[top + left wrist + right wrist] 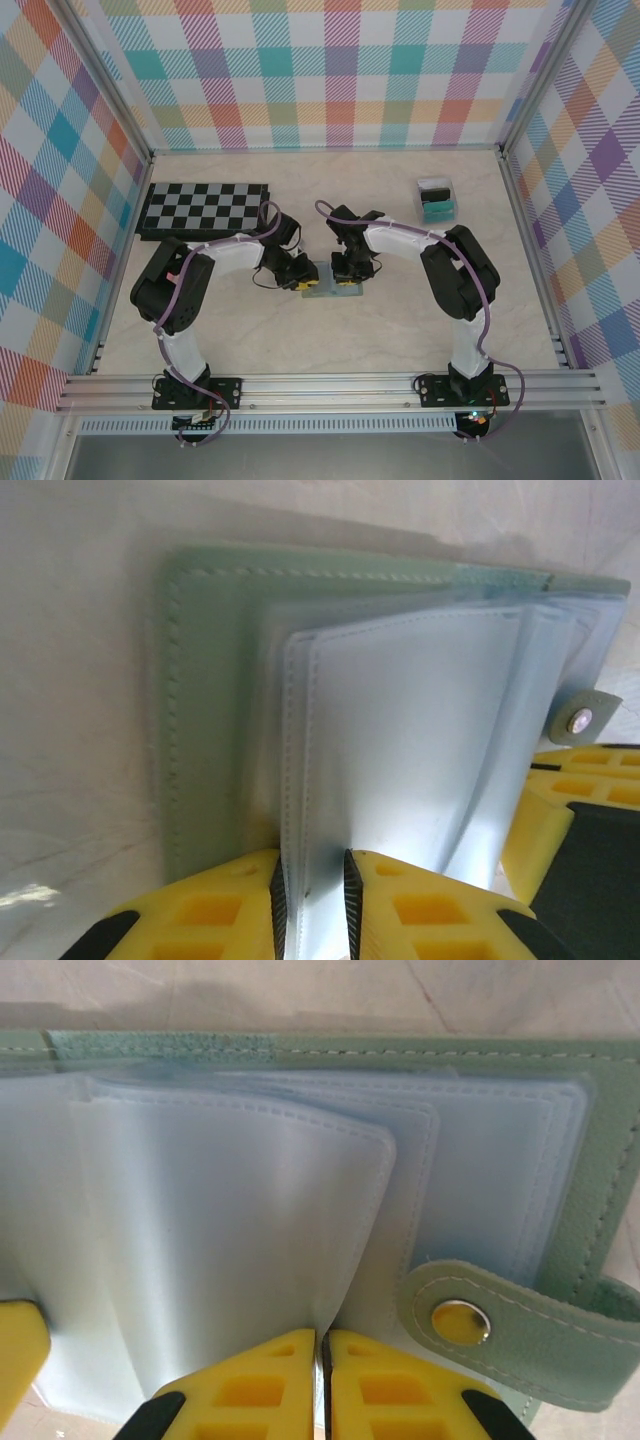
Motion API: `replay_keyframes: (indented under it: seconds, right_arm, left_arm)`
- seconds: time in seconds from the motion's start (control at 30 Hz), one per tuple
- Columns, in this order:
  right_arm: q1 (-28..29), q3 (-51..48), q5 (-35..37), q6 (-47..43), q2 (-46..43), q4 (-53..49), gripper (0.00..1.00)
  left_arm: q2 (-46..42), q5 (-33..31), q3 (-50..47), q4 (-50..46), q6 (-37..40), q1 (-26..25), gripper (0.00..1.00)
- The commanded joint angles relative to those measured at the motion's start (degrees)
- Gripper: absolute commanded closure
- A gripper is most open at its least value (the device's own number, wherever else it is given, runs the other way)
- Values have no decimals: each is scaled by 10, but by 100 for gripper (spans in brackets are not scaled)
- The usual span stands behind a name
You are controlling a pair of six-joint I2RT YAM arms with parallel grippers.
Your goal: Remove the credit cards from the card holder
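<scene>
From above. On the pale table (300, 340), at mid-width: the card holder (335, 292), laid open and flat between the tips of the two arms. Just at its left edge, the left gripper (299, 282), lowered onto it. Over its right half, the right gripper (346, 269), likewise lowered. Too small here to judge either jaw gap. Well apart at the back left, a chessboard (205, 208). Well apart at the back right, a clear box (436, 200) with teal and black contents.

From the left wrist. Sage-green cover of the card holder (205, 730) flat on the table, stitched edge to the left, frosted grey-blue sleeves fanned up from it. Left gripper (312, 905) low in the frame, yellow fingers (210, 920) parted by a narrow slot only, black pads still apart around the edge of one raised sleeve (410, 750): closing, but no pinch yet on that leaf of the holder. At the right, the tab clasp (583, 718) with its metal snap, unfastened, and just below it the yellow of the right gripper (585, 775).

From the right wrist. Right gripper (322, 1385) at the bottom edge, yellow fingers (250, 1400) all but meeting, nipping the lower corner of a frosted sleeve (230, 1220) with a hairline between them. Green cover (610, 1160) beyond, tab clasp (470, 1320) just right of the fingers. At the lower left, one yellow finger (15, 1355) of the other arm.

Credit cards: not to be made out through the frosted plastic.
</scene>
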Motion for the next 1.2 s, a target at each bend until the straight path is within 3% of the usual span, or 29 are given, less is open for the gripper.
replay_keyframes:
  seconds: [0.0,0.23,0.47,0.7,0.9,1.17]
  right_arm:
    - [5,-12,-10,8,20,3,89]
    - [5,-12,-12,8,15,5,89]
    - [6,-14,-7,15,-29,1,88]
    - [5,-58,-46,21,-116,38,64]
    - [5,-61,-34,29,-146,32,55]
    - [4,-70,18,60,-174,30,52]
  left_arm:
    - [4,31,15,18,9,-11,78]
    - [-12,32,11,25,12,-11,84]
    - [-31,-6,13,-8,28,-11,100]
    - [-59,-76,42,-129,90,-3,100]
    - [-65,-60,57,-140,96,0,100]
    - [-62,52,46,-49,45,-3,66]
